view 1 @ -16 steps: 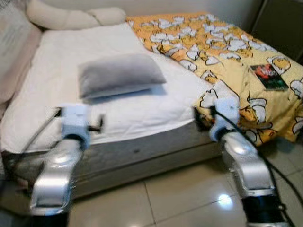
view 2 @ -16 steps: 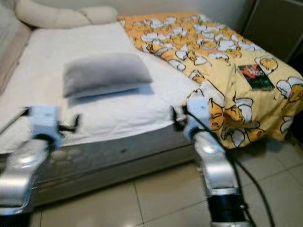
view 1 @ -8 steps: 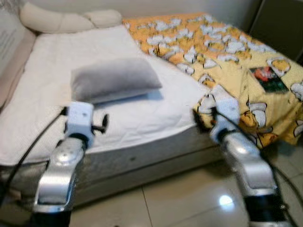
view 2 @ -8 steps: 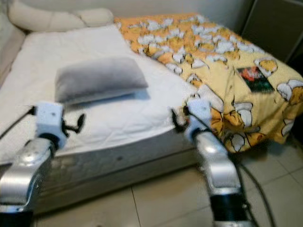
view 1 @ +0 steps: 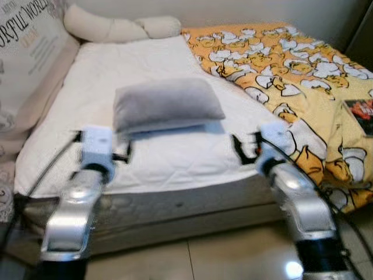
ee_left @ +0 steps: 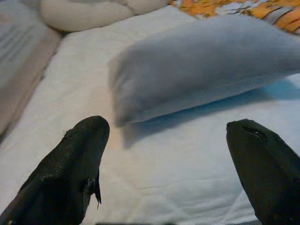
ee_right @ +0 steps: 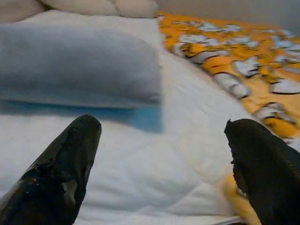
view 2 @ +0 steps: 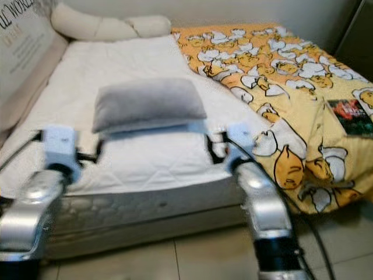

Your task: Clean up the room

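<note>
grey pillow point(view 1: 167, 104) lies mid white bed point(view 1: 145, 70), beside yellow duvet point(view 1: 303, 76). left end effector point(ee_left: 168, 173) and right end effector point(ee_right: 164, 173) both spread wide, empty, over near mattress edge, facing pillow.

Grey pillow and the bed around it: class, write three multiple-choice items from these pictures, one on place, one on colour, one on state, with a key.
1. Where does the grey pillow lie?
A. On the white mattress
B. On the floor
C. On the patterned blanket

2. What is the main colour of the patterned blanket?
A. Blue
B. Yellow-orange
C. Green

3. How do the fingers of the left gripper and right gripper stand?
A. Both shut
B. Clamped on the pillow
C. Both open

Key: 1 A, the pillow rests on the white sheet. 2 B, the ground is yellow-orange with white figures. 3 C, each wrist view shows a wide gap with nothing held.
</note>
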Controlling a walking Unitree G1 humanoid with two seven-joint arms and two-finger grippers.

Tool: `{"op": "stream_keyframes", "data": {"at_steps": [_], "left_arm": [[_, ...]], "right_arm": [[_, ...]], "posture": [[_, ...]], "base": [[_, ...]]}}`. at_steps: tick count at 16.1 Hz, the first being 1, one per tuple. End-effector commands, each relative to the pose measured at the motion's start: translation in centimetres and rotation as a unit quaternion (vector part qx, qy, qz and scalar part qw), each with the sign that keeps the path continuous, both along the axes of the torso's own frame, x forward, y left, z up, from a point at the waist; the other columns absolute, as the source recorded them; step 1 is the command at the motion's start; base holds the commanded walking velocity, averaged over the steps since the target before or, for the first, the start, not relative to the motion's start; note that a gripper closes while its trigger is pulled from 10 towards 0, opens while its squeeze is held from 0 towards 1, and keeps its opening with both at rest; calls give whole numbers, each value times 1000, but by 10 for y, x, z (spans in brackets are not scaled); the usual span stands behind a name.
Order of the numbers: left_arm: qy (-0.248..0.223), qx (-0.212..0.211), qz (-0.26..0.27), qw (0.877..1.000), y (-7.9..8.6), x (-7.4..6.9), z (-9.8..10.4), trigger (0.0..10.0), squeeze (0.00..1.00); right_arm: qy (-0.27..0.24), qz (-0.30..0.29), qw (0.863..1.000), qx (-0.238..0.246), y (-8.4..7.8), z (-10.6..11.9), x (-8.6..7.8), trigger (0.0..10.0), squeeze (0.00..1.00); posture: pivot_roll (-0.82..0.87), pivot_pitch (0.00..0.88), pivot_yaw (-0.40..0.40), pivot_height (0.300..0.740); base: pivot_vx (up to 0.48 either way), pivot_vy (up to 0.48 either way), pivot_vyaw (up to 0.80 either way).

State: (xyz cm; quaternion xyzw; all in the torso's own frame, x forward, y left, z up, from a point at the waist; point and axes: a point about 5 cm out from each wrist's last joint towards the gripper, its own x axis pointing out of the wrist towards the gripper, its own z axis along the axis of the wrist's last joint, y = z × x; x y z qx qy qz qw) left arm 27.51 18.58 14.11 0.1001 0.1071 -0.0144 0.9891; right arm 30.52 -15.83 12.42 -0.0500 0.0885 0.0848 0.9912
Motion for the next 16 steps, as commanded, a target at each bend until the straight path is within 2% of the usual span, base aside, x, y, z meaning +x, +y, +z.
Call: {"op": "stream_keyframes", "data": {"at_steps": [1,3,11,13,16], "left_arm": [[-10,7,4,1000,5,3,6,10000,0],[-10,7,3,1000,6,3,6,10000,0],[-10,9,4,1000,8,3,5,10000,0],[-10,10,5,1000,8,3,5,10000,0],[-10,11,2,1000,7,2,5,10000,0]], "right_arm": [[-7,3,1000,3,4,4,3,10000,0],[0,-1,1000,15,4,3,3,10000,0],[-5,9,1000,-4,6,3,3,10000,0],[-3,19,1000,-5,8,2,1,10000,0],[-2,5,1000,3,6,1,1,10000,0]], "posture": [[-70,0,8,740],[-71,0,9,740],[-68,0,5,740],[-63,0,3,740],[-63,0,3,740]], "base": [[307,0,0],[304,0,0],[307,0,0],[319,0,800],[319,0,0]]}}
